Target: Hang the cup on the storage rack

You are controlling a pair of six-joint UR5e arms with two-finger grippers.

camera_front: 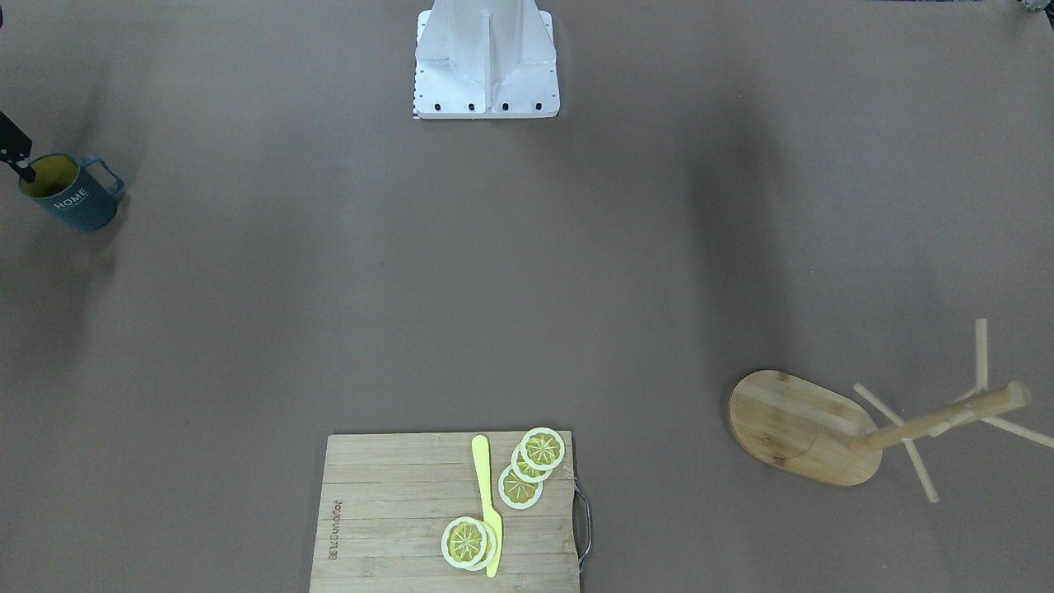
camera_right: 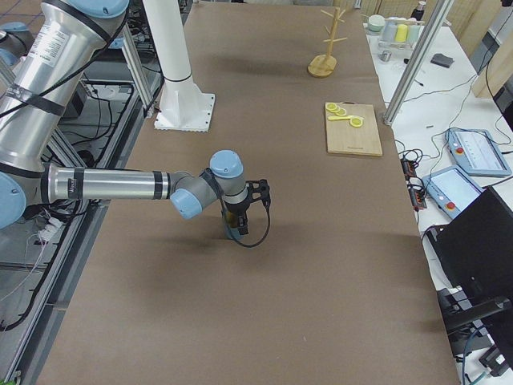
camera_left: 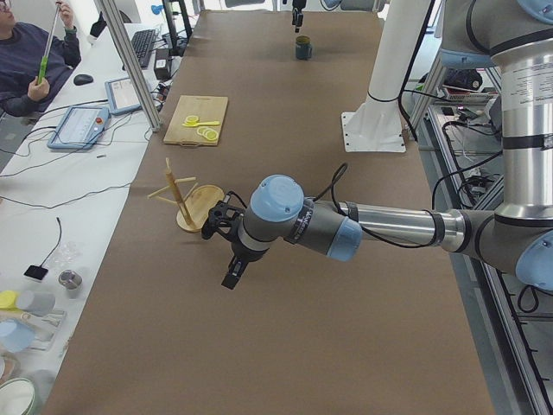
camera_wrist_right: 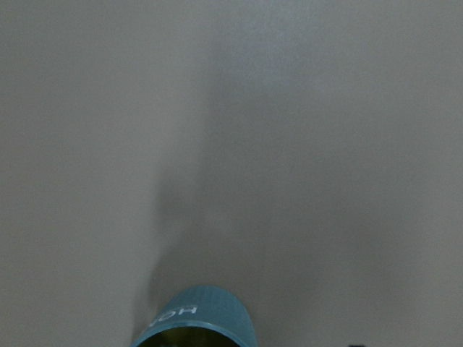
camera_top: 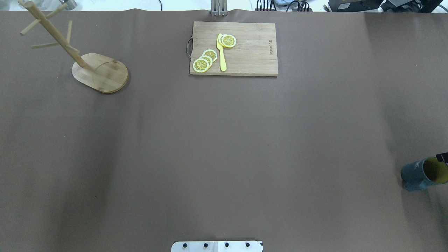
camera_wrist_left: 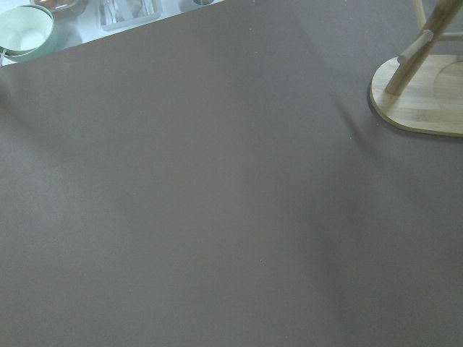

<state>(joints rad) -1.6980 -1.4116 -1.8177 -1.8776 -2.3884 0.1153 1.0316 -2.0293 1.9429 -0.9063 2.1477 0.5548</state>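
Note:
The dark teal cup (camera_front: pixel 72 196) with a yellow inside and "HOME" lettering stands upright on the brown table, near the table's end on my right. It also shows in the overhead view (camera_top: pixel 419 174) and at the bottom of the right wrist view (camera_wrist_right: pixel 194 324). My right gripper (camera_right: pixel 239 213) is over it. One black finger (camera_front: pixel 21 163) shows above the rim, and the other finger is out of frame, but the gripper is still wide open and does not hold the cup yet, though I cannot tell whether it is starting to close. The bamboo storage rack (camera_front: pixel 803 428) stands far off, also in the overhead view (camera_top: pixel 99 71). My left gripper (camera_left: pixel 232 275) hovers near the rack, and I cannot tell whether it is open or shut.
A slatted cutting board (camera_top: pixel 245 52) with lemon slices and a yellow knife (camera_top: pixel 222 52) lies at the far middle edge. The robot's white base (camera_front: pixel 486 66) stands at the near edge. A person (camera_left: pixel 26 60) sits beside the table. The rack base (camera_wrist_left: pixel 423 101) shows in the left wrist view.

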